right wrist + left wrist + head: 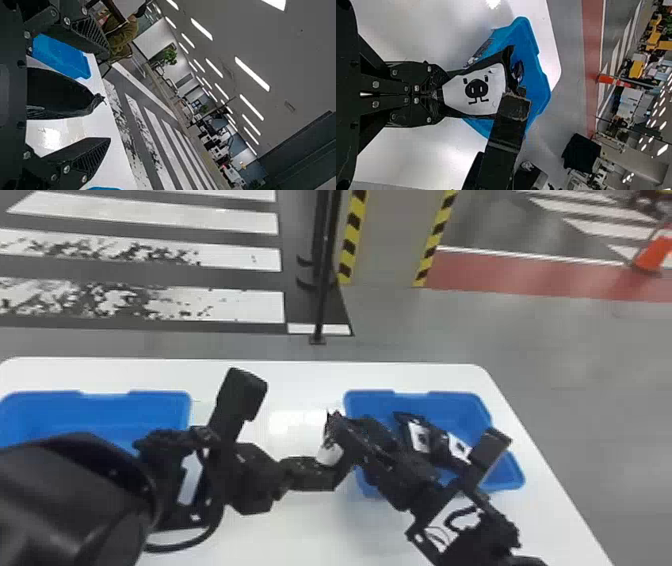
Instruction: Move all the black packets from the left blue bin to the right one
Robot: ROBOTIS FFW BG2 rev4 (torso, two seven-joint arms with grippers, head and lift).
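One table (pixel 300 535) bears two blue bins (pixel 110 410), left claw (pixel 311 475) pinching one packet (pixel 474 75), right claw (pixel 352 445) spread.

We see one black packet (pixel 474 110) between the two bins, with others in the right blue bin (pixel 509 471).
Pinched at one end by the left gripper (pixel 320 477), the packet shows us a white panel with a black piglike face and black edging; its outer end looks creased. Our right wrist view shows a plain black side with a crumpled tip. In the right bin, open and upright on the table, we make out black packets (pixel 421 436) with white panels and dark marks, lying close together; we count two, though arms cover part of that bin. We see the left blue bin (pixel 100 410) upright and open, its near side hidden.
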